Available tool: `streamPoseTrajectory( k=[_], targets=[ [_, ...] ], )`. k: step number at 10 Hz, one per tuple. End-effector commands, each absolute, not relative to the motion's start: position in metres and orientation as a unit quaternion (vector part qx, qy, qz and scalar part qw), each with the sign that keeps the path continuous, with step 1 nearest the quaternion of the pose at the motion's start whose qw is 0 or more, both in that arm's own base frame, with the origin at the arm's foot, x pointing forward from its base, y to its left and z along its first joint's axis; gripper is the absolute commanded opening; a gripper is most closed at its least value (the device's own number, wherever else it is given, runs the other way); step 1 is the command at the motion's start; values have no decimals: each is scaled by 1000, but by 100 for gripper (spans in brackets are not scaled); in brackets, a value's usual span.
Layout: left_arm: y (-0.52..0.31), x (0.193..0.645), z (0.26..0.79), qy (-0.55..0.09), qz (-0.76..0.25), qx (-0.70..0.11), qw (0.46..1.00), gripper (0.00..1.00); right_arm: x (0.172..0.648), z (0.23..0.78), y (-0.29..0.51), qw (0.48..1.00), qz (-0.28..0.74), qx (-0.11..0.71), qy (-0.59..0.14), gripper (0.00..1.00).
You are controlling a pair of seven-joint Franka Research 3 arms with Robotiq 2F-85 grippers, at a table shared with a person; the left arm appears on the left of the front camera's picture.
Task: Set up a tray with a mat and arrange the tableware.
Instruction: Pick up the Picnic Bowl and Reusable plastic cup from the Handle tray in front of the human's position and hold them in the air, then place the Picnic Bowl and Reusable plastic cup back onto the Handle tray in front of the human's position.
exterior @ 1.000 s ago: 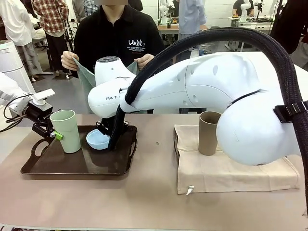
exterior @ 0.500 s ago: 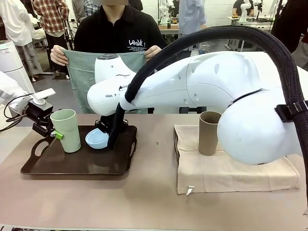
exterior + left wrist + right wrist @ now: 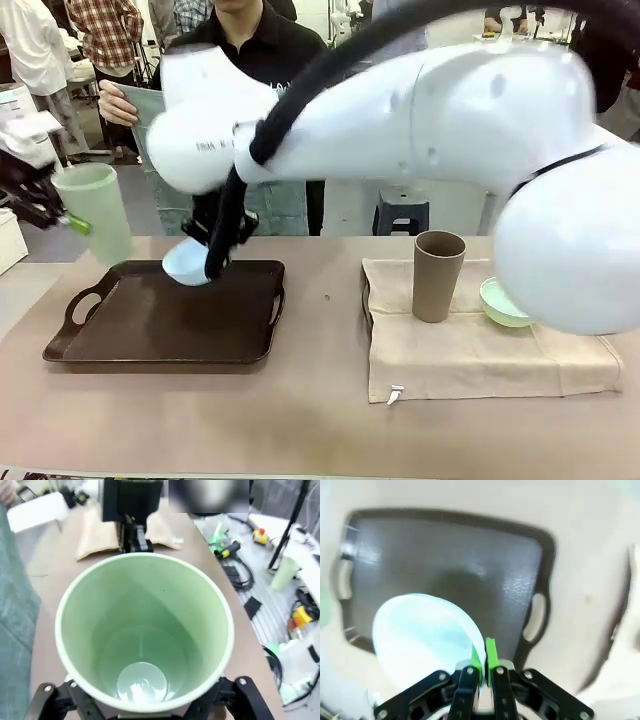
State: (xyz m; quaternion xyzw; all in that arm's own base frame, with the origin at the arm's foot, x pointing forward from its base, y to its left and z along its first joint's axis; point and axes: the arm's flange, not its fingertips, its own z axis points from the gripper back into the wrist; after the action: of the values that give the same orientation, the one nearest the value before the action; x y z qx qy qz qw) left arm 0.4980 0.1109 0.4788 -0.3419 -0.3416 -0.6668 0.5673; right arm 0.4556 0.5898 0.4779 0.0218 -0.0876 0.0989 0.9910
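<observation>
Down the right wrist view, the right gripper point(image 3: 484, 661) pinches tight on the light blue bowl point(image 3: 420, 635) at its rim, above the brown tray point(image 3: 455, 565). Front view adds what that misses: taupe cup point(image 3: 438, 275) and mint bowl point(image 3: 503, 303) on the beige cloth point(image 3: 480, 365), and the right arm point(image 3: 420, 120) blocking most of the person's grey-green cloth point(image 3: 143, 108). And the left gripper point(image 3: 145, 706) clasps the pale green cup point(image 3: 145, 630), in the air beyond the tray's left end.

The right end effector point(image 3: 484, 656) pinches the rim of a light blue shallow plastic bowl point(image 3: 420, 635) over a dark brown handled tray point(image 3: 455, 565).
</observation>
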Motion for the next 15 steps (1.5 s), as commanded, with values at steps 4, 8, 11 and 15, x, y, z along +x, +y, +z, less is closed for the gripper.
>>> streamPoseTrajectory(
  k=[4,8,11,15],
  targets=[
    [93,440,576,-386,-677,-288,556,0,378,571,570,977,76,-2,-200,0],
    [100,446,579,-380,-688,-282,550,0,387,584,583,979,97,13,-181,0],
    [100,446,579,-380,-688,-282,550,0,387,584,583,979,97,13,-181,0],
    [100,446,579,-380,-688,-282,550,0,387,584,583,979,97,13,-181,0]
  ],
)
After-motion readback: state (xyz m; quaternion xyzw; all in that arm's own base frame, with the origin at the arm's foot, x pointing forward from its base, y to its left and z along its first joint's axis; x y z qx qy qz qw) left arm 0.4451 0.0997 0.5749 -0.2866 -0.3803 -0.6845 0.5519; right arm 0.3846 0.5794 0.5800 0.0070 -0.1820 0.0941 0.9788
